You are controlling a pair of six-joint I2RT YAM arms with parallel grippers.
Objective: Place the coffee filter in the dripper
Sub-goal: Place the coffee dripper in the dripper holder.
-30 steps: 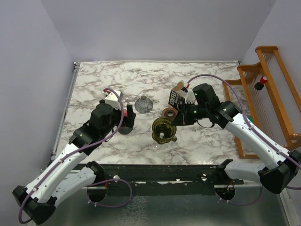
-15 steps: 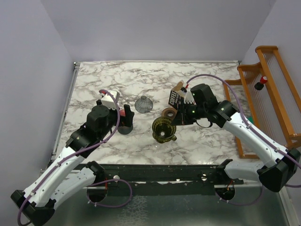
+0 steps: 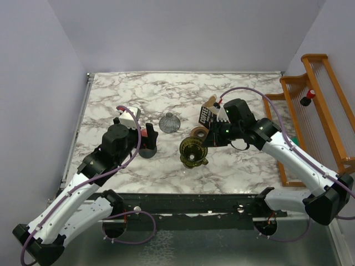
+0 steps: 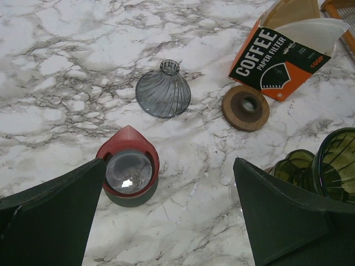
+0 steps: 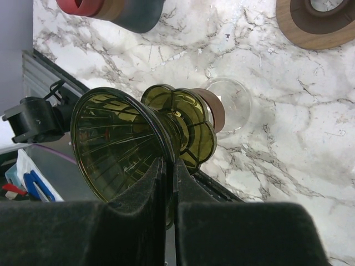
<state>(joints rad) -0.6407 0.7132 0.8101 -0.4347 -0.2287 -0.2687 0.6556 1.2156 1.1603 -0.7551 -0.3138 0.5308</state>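
The olive-green glass dripper is upright, its mouth facing up. My right gripper is shut on its rim, and the right wrist view shows the pinch on the dripper. The coffee filter, thin white paper, sticks out of the open brown-and-orange COFFEE carton at the far right. My left gripper is open and empty above the marble, its left finger beside a red-rimmed dark holder; it also shows in the top view.
A grey ribbed glass dripper stands on its wide rim behind the holder. A brown wooden ring lies beside the carton. A clear round glass piece lies under the green dripper. An orange rack stands at the right edge.
My left arm has barely moved, staying beside the red-rimmed holder. My right gripper has kept hold of the green dripper, barely moving.
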